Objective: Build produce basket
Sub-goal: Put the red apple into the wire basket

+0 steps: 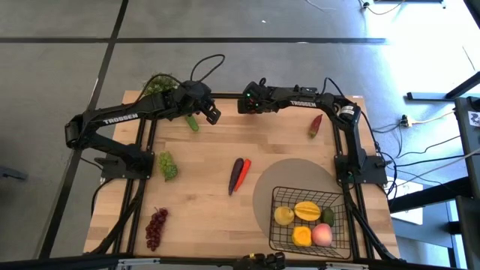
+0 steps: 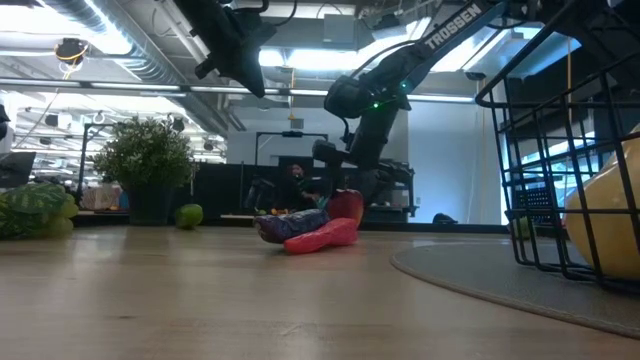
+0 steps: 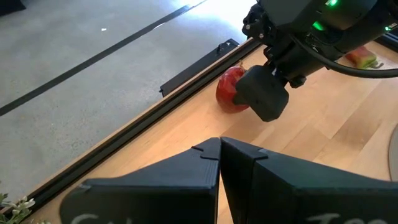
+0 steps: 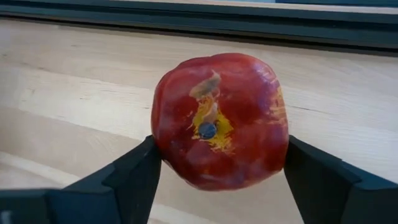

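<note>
The red apple (image 4: 217, 127) lies near the table's far edge, its stem dimple toward the right wrist camera. My right gripper (image 4: 221, 163) is shut on it; in the high view that gripper (image 1: 246, 105) covers the apple. My left gripper (image 1: 214, 116) hangs shut and holding nothing above the table's far left part, next to a green cucumber (image 1: 192, 121). The black wire basket (image 1: 274, 217) stands at the near right on a grey round mat (image 1: 289, 176). It holds a lemon, a mango, a peach and other produce. My right gripper pinches the apple between its two fingers, one on each side (image 4: 160, 143) at its widest part. The fingers (image 3: 264, 99) slant down onto it from the table's right. The apple's underside (image 3: 229, 109) appears to rest on the wood.
A red chili beside a purple vegetable (image 1: 238, 174) lies mid-table. Green grapes (image 1: 168, 165) and purple grapes (image 1: 156, 227) lie at the left, and a red pepper (image 1: 315, 125) at the far right. A potted plant (image 1: 157, 84) stands at the far left corner.
</note>
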You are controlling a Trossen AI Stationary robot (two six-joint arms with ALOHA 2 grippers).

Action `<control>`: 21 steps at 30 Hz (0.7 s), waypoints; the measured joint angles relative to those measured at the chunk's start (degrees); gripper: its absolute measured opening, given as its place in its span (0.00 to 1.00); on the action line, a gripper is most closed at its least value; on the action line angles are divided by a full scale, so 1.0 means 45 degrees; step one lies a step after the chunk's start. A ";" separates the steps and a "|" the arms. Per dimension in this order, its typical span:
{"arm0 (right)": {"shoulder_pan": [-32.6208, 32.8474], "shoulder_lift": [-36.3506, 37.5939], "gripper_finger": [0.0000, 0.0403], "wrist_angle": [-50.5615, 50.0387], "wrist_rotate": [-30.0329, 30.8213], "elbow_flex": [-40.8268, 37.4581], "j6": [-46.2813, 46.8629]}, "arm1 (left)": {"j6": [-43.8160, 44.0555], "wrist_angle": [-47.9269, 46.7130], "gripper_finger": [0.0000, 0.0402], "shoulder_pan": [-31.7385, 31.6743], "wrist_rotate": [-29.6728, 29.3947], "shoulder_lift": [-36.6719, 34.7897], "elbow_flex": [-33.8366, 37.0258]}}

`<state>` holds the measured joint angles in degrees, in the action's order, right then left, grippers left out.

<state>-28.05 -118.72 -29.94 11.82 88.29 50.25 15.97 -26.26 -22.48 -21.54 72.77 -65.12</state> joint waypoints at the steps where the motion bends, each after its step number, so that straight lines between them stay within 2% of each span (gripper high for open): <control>1: 0.0000 0.0000 0.72 0.0010 -0.0001 0.0000 -0.0013 | -0.0002 0.0000 0.00 0.0000 0.0000 -0.0002 0.0000; 21: 0.0024 0.0145 0.67 -0.0055 -0.0251 -0.0015 -0.0207 | -0.0003 0.0000 0.00 0.0000 -0.0001 -0.0002 0.0000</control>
<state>-27.94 -118.07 -30.18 10.69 88.23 49.32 15.95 -26.26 -22.48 -21.55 72.76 -65.12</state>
